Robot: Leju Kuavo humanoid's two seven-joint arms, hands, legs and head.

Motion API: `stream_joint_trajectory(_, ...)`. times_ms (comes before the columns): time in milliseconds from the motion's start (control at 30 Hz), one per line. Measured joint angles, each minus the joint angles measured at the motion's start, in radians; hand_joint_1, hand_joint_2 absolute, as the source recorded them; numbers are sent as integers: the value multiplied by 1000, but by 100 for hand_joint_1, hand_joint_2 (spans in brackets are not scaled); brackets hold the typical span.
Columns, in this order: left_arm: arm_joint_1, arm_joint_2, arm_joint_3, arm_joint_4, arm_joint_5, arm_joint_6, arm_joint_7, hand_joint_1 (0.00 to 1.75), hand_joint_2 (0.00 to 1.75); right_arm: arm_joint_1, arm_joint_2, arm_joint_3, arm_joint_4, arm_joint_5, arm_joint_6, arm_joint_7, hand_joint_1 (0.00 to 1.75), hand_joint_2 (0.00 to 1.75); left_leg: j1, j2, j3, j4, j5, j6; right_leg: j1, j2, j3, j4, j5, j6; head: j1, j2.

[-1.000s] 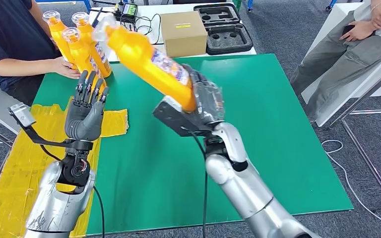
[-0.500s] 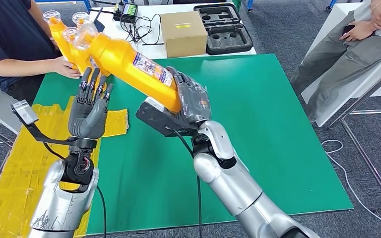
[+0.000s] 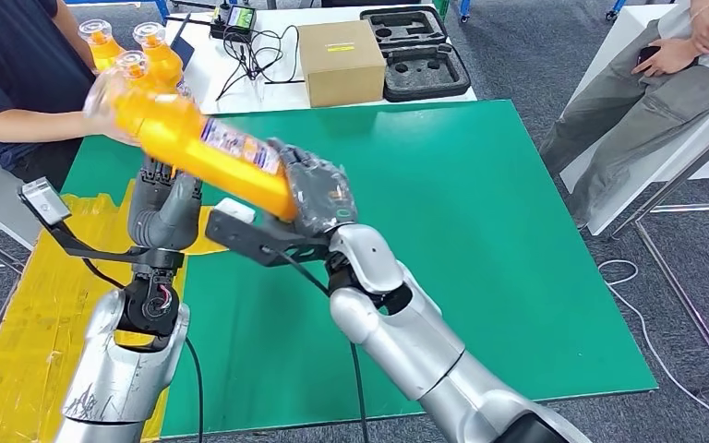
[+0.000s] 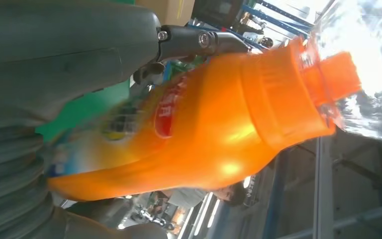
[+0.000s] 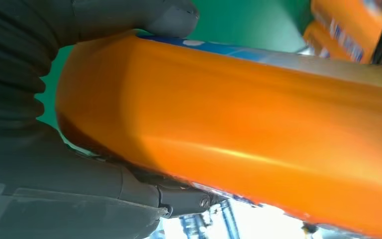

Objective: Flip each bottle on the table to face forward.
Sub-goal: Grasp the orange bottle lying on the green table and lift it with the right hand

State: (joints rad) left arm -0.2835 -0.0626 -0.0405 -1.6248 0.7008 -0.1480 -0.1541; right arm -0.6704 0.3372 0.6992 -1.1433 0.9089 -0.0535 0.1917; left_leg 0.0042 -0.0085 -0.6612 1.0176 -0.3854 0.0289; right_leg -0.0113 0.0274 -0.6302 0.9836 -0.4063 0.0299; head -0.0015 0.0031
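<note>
- The right hand [image 3: 318,196] grips the base of a large orange plastic bottle with a clear cap and printed label [image 3: 198,148]; its dark fingers [image 3: 305,180] wrap tightly around the bottle's lower end.
- The bottle is tilted, held above the green surface [image 3: 480,231], its cap toward the robot's left.
- The left hand [image 3: 162,208] stands upright behind the bottle's middle; the bottle hides its fingers, so I cannot tell whether they touch it.
- Three more orange bottles [image 3: 152,55] stand at the surface's far left corner, beside a person's hand.
</note>
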Motion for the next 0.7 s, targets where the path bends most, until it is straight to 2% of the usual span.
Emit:
stream_joint_trajectory(633,65,-1,38,-20,-11,4,0,0,175,35,5,174,-8,46,43,20,175,175,0,1,0,0,0,0,0,0,-1,0,0,0,0,0)
stream_joint_trajectory(667,65,-1,41,-21,-14,7,0,22,175,35,4,181,-12,48,44,24,175,175,0,1,0,0,0,0,0,0,-1,0,0,0,0,0)
stream_joint_trajectory(700,66,-1,43,-22,-17,11,0,66,175,35,3,187,-14,48,46,27,175,175,0,1,0,0,0,0,0,0,-1,0,0,0,0,0)
